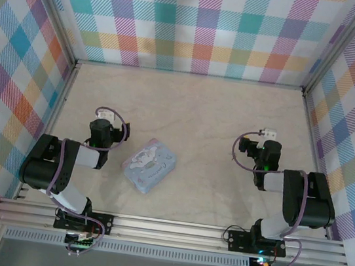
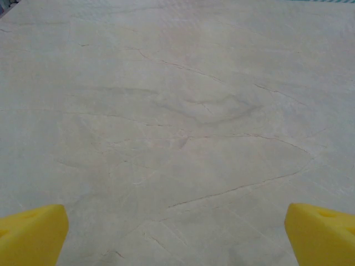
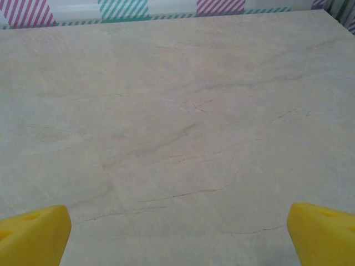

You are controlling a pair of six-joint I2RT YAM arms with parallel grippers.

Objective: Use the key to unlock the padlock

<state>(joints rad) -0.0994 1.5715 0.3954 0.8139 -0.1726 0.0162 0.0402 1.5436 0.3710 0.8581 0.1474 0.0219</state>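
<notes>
Hovering wide open and empty, the left gripper [image 1: 105,116] sits near a pale-blue case [image 1: 151,166]; whether padlock and key lie inside I cannot tell. The right gripper [image 1: 266,135], also spread and empty, stands well apart; a careless grab could shove the case away.

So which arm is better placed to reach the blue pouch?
Left: the pouch lies close beside the left arm, farther from the right arm. Left fingers and right fingers are open.
</notes>
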